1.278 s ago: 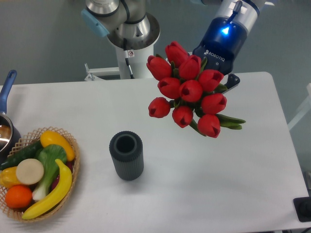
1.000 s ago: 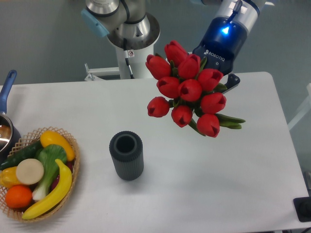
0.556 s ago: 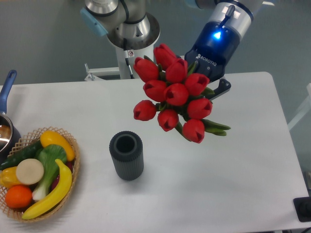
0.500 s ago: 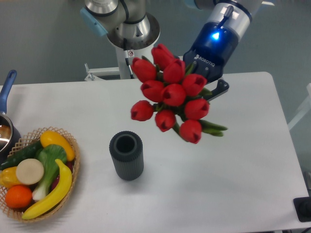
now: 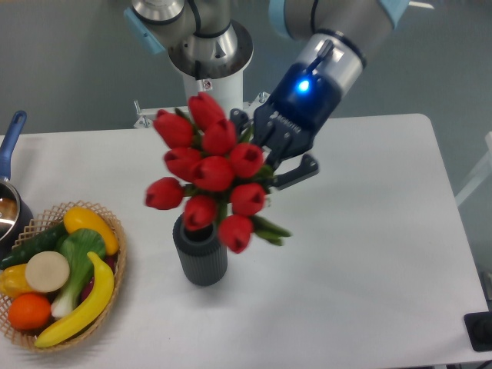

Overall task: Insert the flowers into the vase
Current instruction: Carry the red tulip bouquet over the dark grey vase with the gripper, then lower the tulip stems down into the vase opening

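The flowers (image 5: 206, 171), a bunch of glossy red tulips with green stems, hang in the air over the vase and cover part of its mouth. The vase (image 5: 200, 252), a dark grey ribbed cylinder, stands upright on the white table. My gripper (image 5: 270, 163) is shut on the flowers' stems, just right of and above the vase. The tulip heads hide most of the stems and the fingertips. I cannot tell whether any stem is inside the vase's mouth.
A woven basket (image 5: 114, 278) with vegetables and fruit stands at the front left. A pot with a blue handle (image 5: 11, 137) is at the left edge. The arm's base (image 5: 207, 54) stands behind the table. A dark object (image 5: 480, 330) is at the front right corner.
My gripper has carried the flowers left and down, from above the table's right middle to over the vase. The vase and basket have not moved.
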### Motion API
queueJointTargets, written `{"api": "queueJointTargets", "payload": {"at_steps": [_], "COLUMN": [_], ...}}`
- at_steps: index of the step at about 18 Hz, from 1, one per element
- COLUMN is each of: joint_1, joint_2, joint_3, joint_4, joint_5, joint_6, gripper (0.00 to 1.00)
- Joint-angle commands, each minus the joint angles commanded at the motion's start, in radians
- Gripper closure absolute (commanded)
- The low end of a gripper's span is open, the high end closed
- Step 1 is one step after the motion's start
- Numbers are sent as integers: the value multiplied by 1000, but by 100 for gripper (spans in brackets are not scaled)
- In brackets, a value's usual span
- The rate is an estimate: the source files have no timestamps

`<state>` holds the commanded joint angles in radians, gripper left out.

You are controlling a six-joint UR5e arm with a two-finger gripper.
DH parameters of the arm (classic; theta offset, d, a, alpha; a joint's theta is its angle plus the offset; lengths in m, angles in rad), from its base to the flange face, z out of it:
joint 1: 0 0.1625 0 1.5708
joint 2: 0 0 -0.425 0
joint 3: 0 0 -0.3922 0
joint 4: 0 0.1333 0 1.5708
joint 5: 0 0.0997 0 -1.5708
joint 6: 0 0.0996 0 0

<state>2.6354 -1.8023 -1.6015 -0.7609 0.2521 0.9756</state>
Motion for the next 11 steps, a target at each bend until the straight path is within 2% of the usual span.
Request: {"api": "queueJointTargets", "payload": {"at_steps": [3,7,11], "joint_1": [-3,-12,-3], "joint_2": [-9,-12,-2], "joint_3": [-15,-113,-166], "joint_4": [0,2,2], "joint_5": [-63,-191,-194], "joint_6": [18,93,101], "gripper": [78,79,78]}}
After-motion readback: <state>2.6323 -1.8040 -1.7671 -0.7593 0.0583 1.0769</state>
